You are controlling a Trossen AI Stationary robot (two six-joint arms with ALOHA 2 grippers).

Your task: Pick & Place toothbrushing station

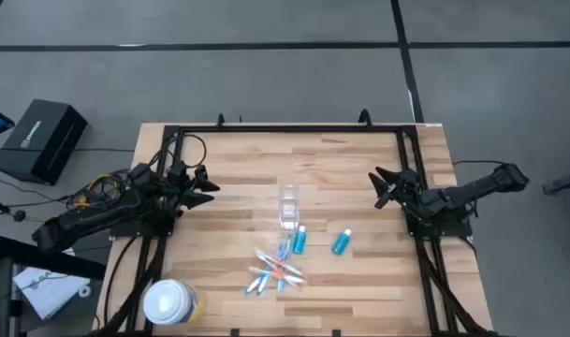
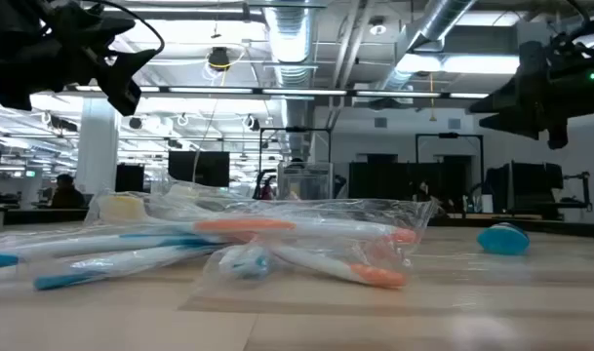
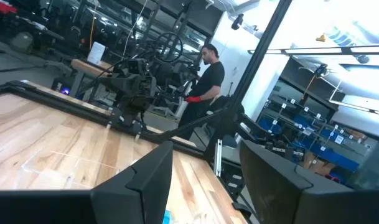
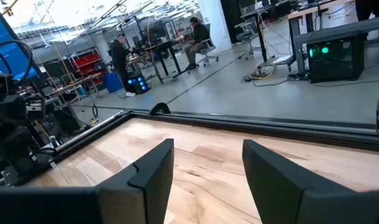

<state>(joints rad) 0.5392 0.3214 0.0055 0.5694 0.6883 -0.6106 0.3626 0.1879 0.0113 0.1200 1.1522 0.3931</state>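
- We find the left gripper (image 1: 210, 185) at the left side of the wooden table (image 1: 238, 159), raised off the surface, jaws spread apart and holding nothing.
- In the left wrist view its two dark fingers (image 3: 149, 177) stand apart with bare wood between them.
- The right gripper (image 1: 382, 186) sits at the table's right side, also raised, jaws parted and empty; the right wrist view shows its fingers (image 4: 153, 168) separated over plain tabletop.
- Both grippers point inward toward the table's middle, well apart from each other and from the task items.
- We note the clear plastic cup (image 1: 288, 207) near the table's centre, between the two grippers.
- One small blue tube (image 1: 299, 241) lies just below the cup in the high view; a second blue tube (image 1: 341, 243) lies to its right, apart from it.
- The toothbrushes (image 1: 275, 270), blue, white and orange, lie in a loose crossed pile toward the front edge, near the first tube.
- The low view shows the toothbrushes (image 2: 267, 244) lying flat, in clear wrappers.
- A white-topped round container (image 1: 169, 303) stands at the front left corner.
- A black box (image 1: 43, 139) sits on the floor off the left side.
- A person (image 3: 205, 78) shows in the room beyond the table, in the left wrist view.
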